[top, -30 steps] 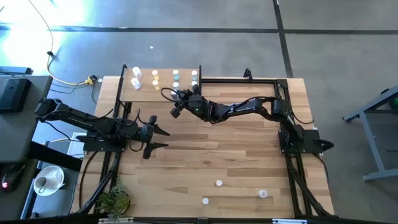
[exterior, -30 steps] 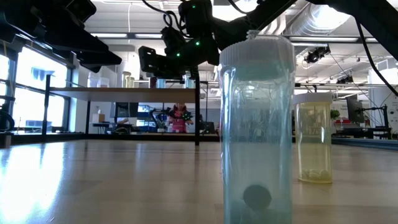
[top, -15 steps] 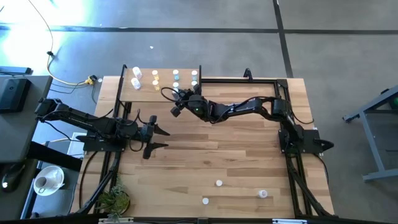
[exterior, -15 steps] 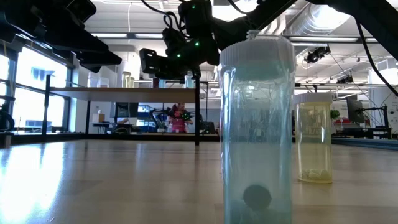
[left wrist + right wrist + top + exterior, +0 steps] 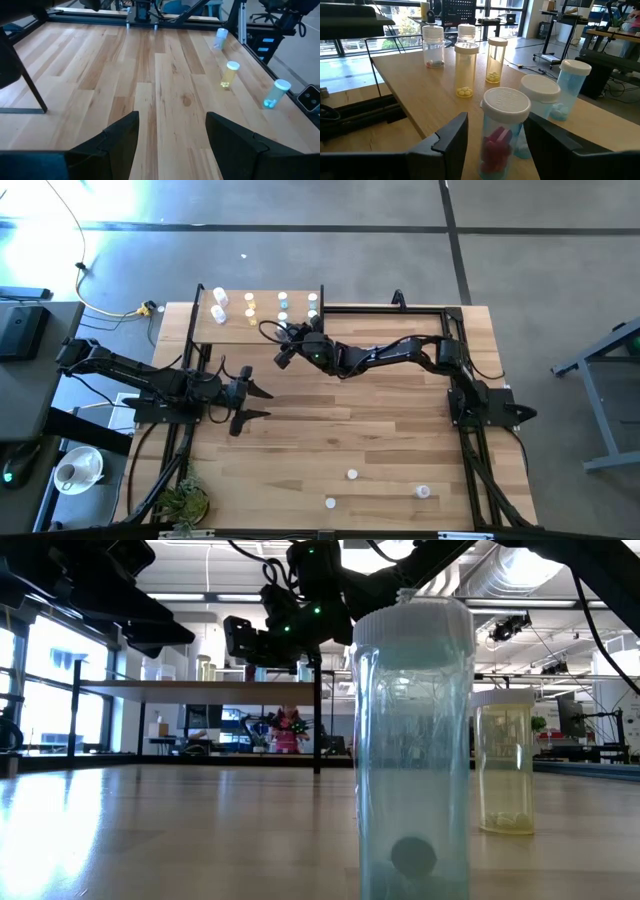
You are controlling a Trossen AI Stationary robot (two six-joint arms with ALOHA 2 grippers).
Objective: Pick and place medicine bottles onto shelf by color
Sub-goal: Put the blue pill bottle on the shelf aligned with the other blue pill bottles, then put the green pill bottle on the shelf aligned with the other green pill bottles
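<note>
shelf point(image 5: 262, 330) 11 o'clock: ~8 bottles up | R gripper point(image 5: 492, 145) fingers apart round red bottle point(image 5: 504, 131), not clamped | L gripper point(image 5: 258, 402) apart, idle | 3 left at 5 o'clock: blue point(image 5: 276, 93), yellow point(image 5: 230, 74), pale point(image 5: 220, 38)

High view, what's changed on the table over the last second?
Nothing visibly moved. The right gripper is still at the shelf, jaws either side of a red-pill bottle; the left gripper still waits over the table; the loose bottles stand unchanged.

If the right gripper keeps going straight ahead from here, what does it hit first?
Most likely the bottle with red pills standing on the shelf between the right gripper's open fingers; a blue bottle stands close behind.
</note>
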